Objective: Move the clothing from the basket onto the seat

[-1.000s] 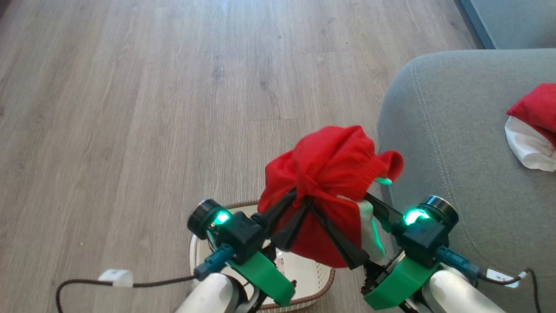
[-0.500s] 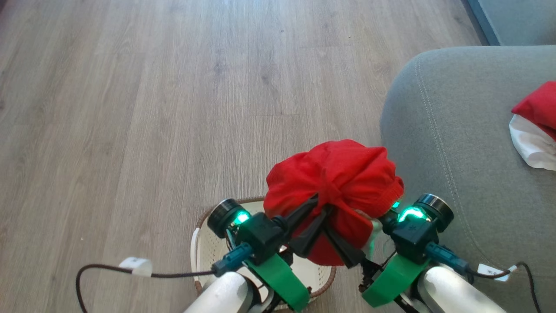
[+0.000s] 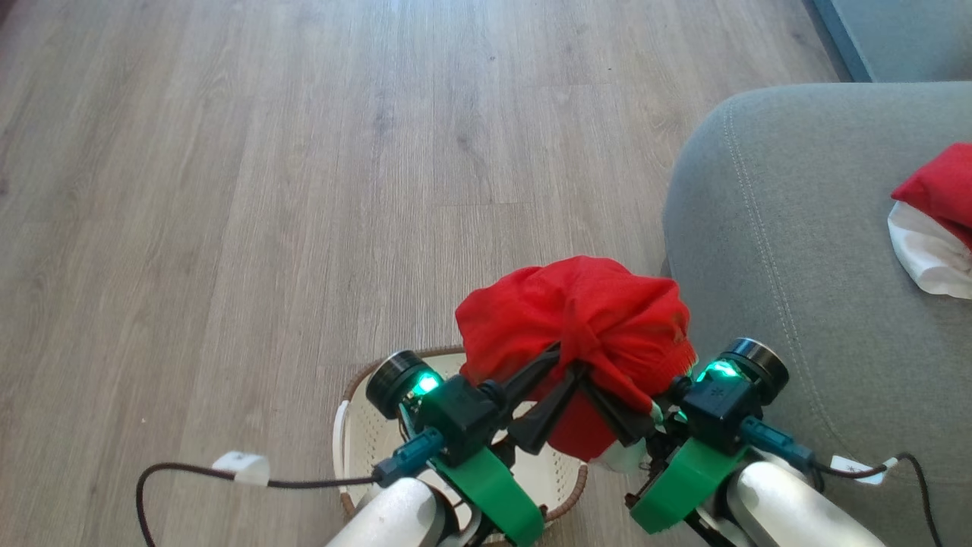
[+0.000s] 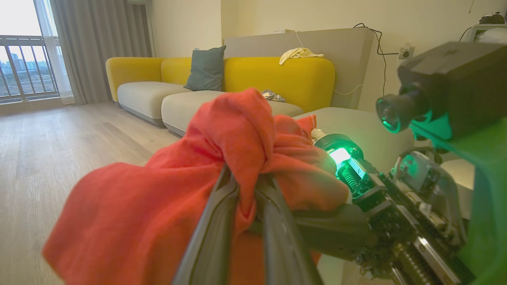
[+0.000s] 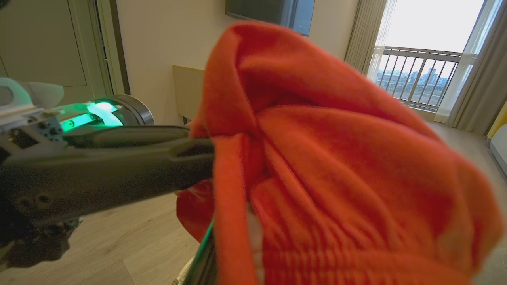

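Lower centre: left gripper [image 3: 569,362] clenches a bunched red fabric garment [image 3: 577,319]; right gripper [image 3: 607,391] is half buried in it, so I cannot tell its jaws' state.

Wood floor [image 3: 228,190], basket [image 3: 363,444] on it, garment [image 3: 942,186] on seat [image 3: 759,228]

A home living room: yellow sofa [image 4: 277,75], curtains [image 4: 99,43], wood floor [image 3: 304,190].

A plain bright red garment [image 3: 577,319] shows a sliver of white at its lower edge. The second garment [image 3: 945,194] is red over white. The seat [image 3: 759,228] is plain mid-grey. The basket [image 3: 357,441] is cream, dotted with small holes, with a brown woven-look rim. The floor [image 3: 228,190] has a pale grey-brown wood grain.
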Controlling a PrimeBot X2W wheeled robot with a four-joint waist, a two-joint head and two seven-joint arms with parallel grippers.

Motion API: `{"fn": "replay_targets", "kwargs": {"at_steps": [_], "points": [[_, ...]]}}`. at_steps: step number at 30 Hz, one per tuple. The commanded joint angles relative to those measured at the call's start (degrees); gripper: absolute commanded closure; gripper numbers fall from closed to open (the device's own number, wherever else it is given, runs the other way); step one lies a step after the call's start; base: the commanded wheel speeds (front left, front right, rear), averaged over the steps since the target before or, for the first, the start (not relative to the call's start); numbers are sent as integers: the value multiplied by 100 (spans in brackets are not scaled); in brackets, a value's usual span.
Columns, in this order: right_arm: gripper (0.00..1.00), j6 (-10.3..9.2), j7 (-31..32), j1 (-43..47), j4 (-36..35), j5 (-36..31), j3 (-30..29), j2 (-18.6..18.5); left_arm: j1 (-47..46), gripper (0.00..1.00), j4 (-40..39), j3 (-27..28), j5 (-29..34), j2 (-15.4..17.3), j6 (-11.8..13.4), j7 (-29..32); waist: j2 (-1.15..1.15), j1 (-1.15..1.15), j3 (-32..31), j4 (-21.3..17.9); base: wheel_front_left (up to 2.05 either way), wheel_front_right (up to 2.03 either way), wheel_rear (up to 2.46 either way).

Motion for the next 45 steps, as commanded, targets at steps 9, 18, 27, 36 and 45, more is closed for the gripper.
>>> {"fn": "replay_targets", "kwargs": {"at_steps": [9, 18, 27, 36, 45], "points": [[100, -1, -13, -139, -268, -16, -262, 82, -232, 0, -351, 205, -29, -36, 113, -40, 0, 0, -21, -8, 0, 0, 0], [100, -1, -13, 34, -331, -2, -994, 30, 32, 0, -296, 409, 137, -36, 76, -40, 0, 0, -173, -21, 0, 0, 0], [100, -1, -13, 270, -332, -226, -1840, 5, 320, 0, -78, 639, 389, -36, 11, -40, 0, 0, -246, -52, 0, 0, 0], [100, -1, -13, 508, -221, -259, -2422, 42, 535, 0, -19, 859, 507, -36, -148, -40, 0, 0, -179, -45, 0, 0, 0], [100, -1, -13, 773, -81, -310, -2969, 108, 756, 0, 116, 991, 509, -36, -217, -40, 0, 0, -80, -36, 0, 0, 0]]}}
